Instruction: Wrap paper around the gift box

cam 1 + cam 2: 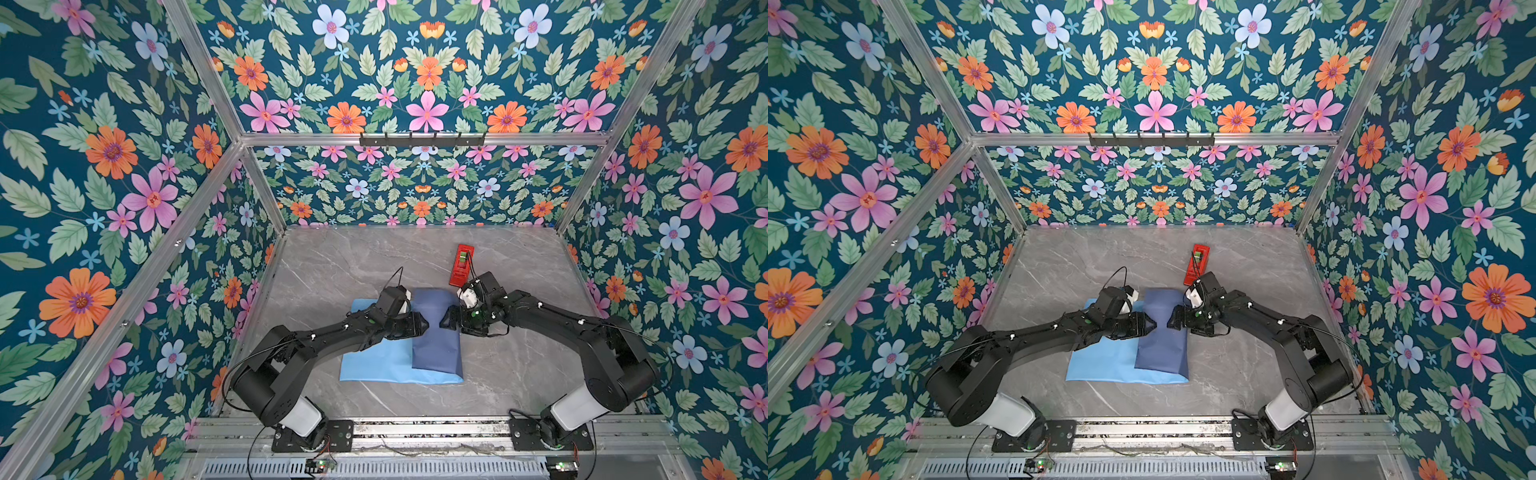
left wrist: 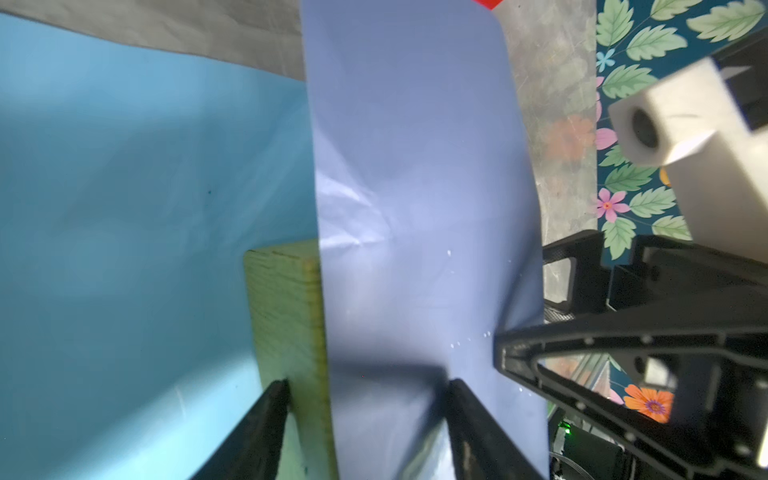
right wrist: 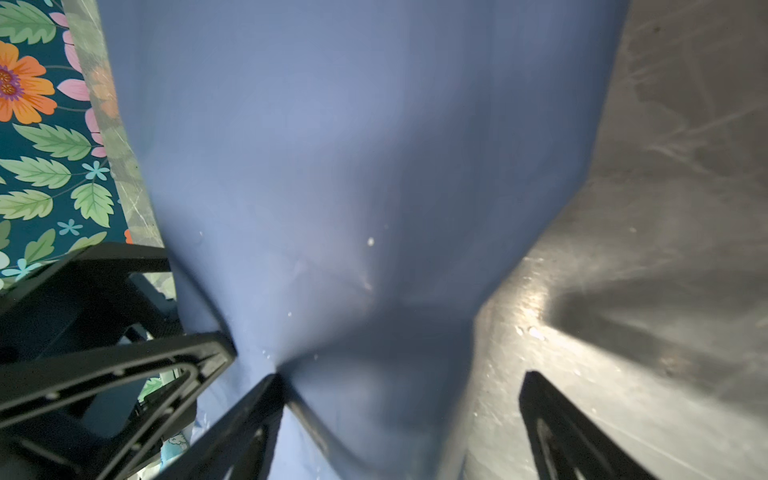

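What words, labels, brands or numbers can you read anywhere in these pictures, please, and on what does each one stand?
No text can be read in any view.
Red tape dispenser: it has a small green patch, too small to tell whether it bears print.
Paper: plain blue, no print showing.
Gift box: only a green edge shows, with no print on it.

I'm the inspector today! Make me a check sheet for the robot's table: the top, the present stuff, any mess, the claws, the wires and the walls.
Surface: grey marbled table, no spills seen.
Job's things: paper lies flat, with its darker flap folded over the gift box; only the box's green edge shows, in the left wrist view.
Clutter: red tape dispenser behind the paper.
Grippers: left gripper and right gripper are both open, tips at the flap.
Cables: black cable loops above the left wrist.
Surroundings: flowered walls, metal frame.
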